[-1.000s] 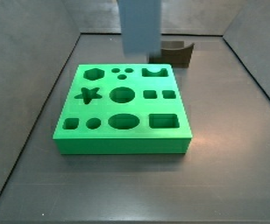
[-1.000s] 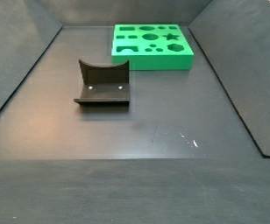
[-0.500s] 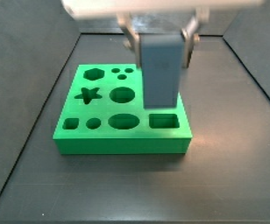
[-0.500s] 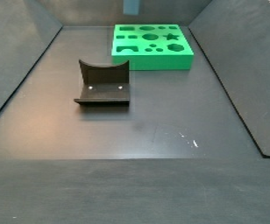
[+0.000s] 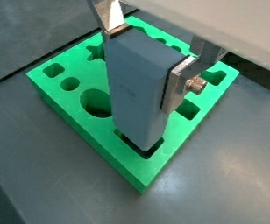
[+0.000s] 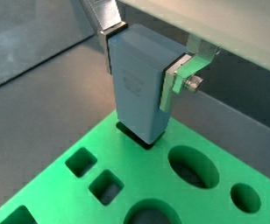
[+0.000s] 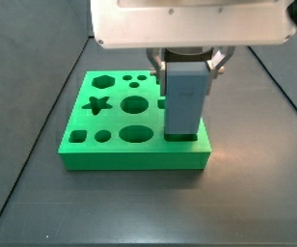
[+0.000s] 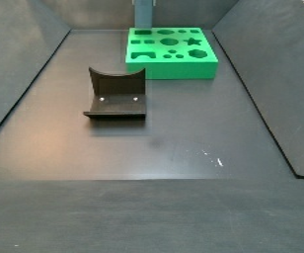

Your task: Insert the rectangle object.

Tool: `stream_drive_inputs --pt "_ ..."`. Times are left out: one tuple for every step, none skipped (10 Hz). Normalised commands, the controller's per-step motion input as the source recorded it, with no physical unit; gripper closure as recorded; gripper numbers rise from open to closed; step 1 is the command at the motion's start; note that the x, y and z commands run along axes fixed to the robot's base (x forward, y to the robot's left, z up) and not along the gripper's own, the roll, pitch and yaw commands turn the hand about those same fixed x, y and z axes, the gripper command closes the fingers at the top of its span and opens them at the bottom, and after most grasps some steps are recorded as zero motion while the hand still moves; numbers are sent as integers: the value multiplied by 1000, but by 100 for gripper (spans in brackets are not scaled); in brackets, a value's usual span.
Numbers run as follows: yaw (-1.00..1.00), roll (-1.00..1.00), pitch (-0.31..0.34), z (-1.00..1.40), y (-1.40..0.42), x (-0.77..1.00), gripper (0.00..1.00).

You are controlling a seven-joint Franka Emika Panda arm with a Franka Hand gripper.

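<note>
1. The rectangle object (image 5: 135, 87) is a tall grey-blue block with smooth plain faces, standing upright with its lower end just above the rectangular cut-out at a corner of the green board (image 5: 67, 92).
2. The tool (image 5: 147, 54) is clenched on the block's upper part, its flat silver fingers (image 5: 180, 80) pressed to opposite faces.
3. Only a side view shows the whole dark notched block (image 8: 115, 94), resting on the desk (image 8: 182, 148) well apart from the board; there the rectangle object (image 8: 143, 14) is only a sliver at the frame's edge.
4. Half a second ago the block hung above the board; now its base is just above the slot.
</note>
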Motion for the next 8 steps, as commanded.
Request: stream_drive_inputs --pt "0 250 133 -357 -26 40 100" --pt "0 193 107 -426 -29 243 100" --pt "0 127 77 -403 -66 323 100" --pt "0 107 81 -394 -111 391 100" --pt "140 104 71 -403 -109 291 100" --pt "146 186 87 -440 -71 66 100" --pt "120 226 63 -503 -40 0 100" --pt "91 271 66 -557 -74 0 100"
